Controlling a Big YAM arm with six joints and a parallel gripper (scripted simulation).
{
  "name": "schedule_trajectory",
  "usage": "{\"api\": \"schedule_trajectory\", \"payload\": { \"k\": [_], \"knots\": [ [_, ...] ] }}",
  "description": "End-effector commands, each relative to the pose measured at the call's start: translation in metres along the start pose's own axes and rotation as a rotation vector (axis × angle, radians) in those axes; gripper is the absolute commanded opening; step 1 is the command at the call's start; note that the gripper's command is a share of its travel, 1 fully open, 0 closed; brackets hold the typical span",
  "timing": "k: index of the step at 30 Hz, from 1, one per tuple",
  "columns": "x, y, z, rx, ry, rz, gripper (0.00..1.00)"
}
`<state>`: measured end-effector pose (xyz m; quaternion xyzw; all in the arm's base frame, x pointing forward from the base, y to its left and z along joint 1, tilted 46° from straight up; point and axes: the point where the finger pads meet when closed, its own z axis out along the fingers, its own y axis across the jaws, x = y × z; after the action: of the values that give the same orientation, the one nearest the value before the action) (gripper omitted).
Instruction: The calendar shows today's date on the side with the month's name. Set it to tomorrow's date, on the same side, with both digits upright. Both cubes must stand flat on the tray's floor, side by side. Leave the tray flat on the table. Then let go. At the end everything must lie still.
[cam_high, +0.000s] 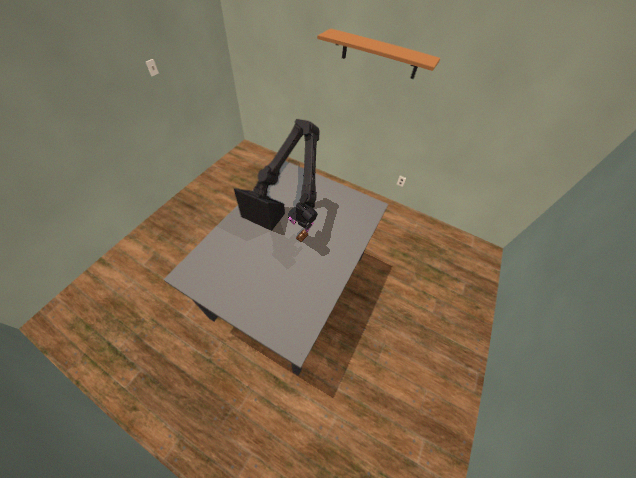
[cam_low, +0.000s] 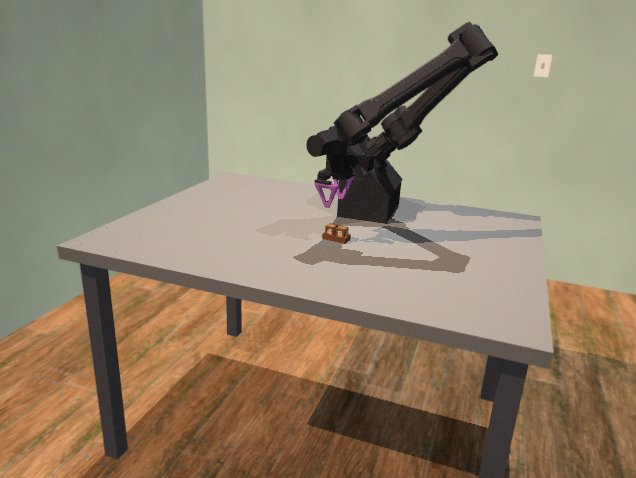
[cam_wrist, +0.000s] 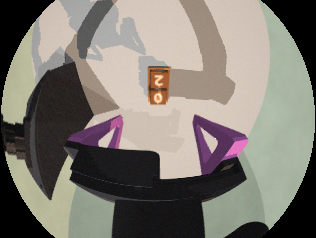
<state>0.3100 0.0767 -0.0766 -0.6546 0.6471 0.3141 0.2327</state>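
Your gripper (cam_wrist: 159, 139) spread wide and empty, calendar (cam_wrist: 158, 87) just ahead of the fingertips, long axis pointing straight away, cubes one behind the other.

Cubes' (cam_low: 336, 232) digits read 2 and 0.

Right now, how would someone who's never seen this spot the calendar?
Find the grey table, then the black arm base on it. Just in front, below the open purple gripper, sits the calendar: the only small brown thing there, two digit cubes side by side.
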Motion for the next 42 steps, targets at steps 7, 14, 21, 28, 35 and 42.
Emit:
{"api": "schedule_trajectory", "payload": {
  "k": [7, 14, 21, 28, 35, 42],
  "knots": [
    [0.000, -0.020, -0.011, 0.032, 0.007, -0.027, 1.00],
    [0.000, -0.023, -0.026, 0.051, 0.010, -0.028, 1.00],
    [0.000, -0.023, -0.045, 0.052, 0.013, -0.030, 1.00],
    [0.000, -0.023, -0.081, 0.054, 0.017, -0.032, 1.00],
    [0.004, -0.020, -0.097, 0.041, 0.012, -0.019, 1.00],
    [0.000, -0.021, -0.097, 0.036, 0.013, -0.031, 1.00]
  ]
}}
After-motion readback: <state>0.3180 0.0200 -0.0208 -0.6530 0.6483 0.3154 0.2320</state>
